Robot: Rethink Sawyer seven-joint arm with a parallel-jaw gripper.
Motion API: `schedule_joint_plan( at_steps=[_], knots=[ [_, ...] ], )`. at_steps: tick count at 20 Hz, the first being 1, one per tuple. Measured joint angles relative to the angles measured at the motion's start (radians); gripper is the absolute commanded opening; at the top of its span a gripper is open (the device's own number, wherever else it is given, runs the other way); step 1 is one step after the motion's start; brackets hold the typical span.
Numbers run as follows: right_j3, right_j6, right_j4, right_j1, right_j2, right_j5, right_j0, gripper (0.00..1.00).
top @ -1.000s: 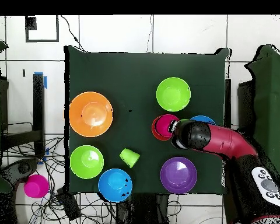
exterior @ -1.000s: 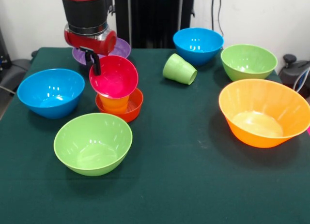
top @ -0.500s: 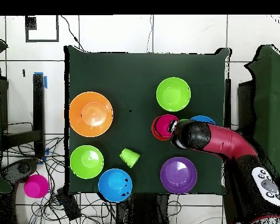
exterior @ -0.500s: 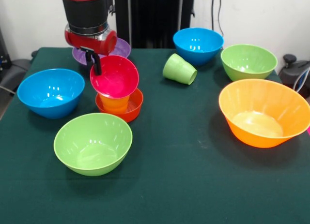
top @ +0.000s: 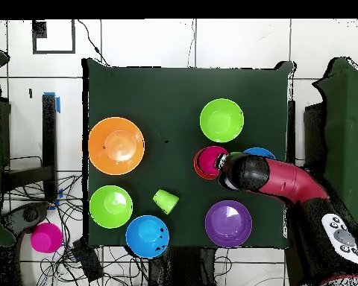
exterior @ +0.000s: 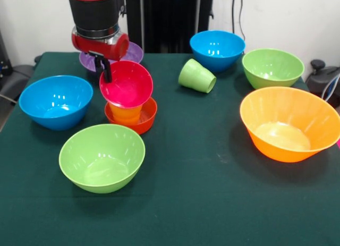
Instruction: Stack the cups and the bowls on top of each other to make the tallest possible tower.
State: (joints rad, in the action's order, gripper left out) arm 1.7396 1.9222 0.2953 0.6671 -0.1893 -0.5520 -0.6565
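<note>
You have glossy, round plastic bowls spread over a dark green cloth-covered bench (exterior: 212,203); the tower (exterior: 127,100) stands toward the far left part of it in the front view, a small red-orange bowl (exterior: 144,121) at the base, an orange cup (exterior: 125,114) upright inside it, and a magenta bowl (exterior: 126,84) perched on the cup, tilted so its hollow faces the camera; the gripper (exterior: 105,71) hangs at that bowl's far rim, one black finger (exterior: 107,70) showing just inside the rim and seeming to touch it, but you cannot tell whether the fingers are apart or clamped on the rim, since the second one is hidden; a blue bowl (exterior: 56,101) sits near the left edge beside the tower, a light green bowl (exterior: 102,157) just in front of it, and a shallow purple bowl (exterior: 133,53) behind the arm at the far edge; the ribbed light green cup (exterior: 197,76) lies on its side near the far edge, between the tower and a second blue bowl (exterior: 217,49); another light green bowl (exterior: 272,67) sits by the far right corner, and the largest orange bowl (exterior: 289,130) rests at the right edge.
</note>
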Motion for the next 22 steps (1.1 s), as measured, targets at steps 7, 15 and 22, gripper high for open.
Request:
schedule_joint_plan(
  at_steps=[7, 15, 22],
  knots=[
    [0.003, 0.0, -0.007, -0.001, 0.0, 0.032, -0.004, 0.0],
    [0.041, 0.0, -0.01, 0.0, -0.02, 0.172, -0.044, 0.0],
    [0.079, 0.0, -0.011, 0.0, -0.052, 0.254, -0.083, 0.0]
  ],
)
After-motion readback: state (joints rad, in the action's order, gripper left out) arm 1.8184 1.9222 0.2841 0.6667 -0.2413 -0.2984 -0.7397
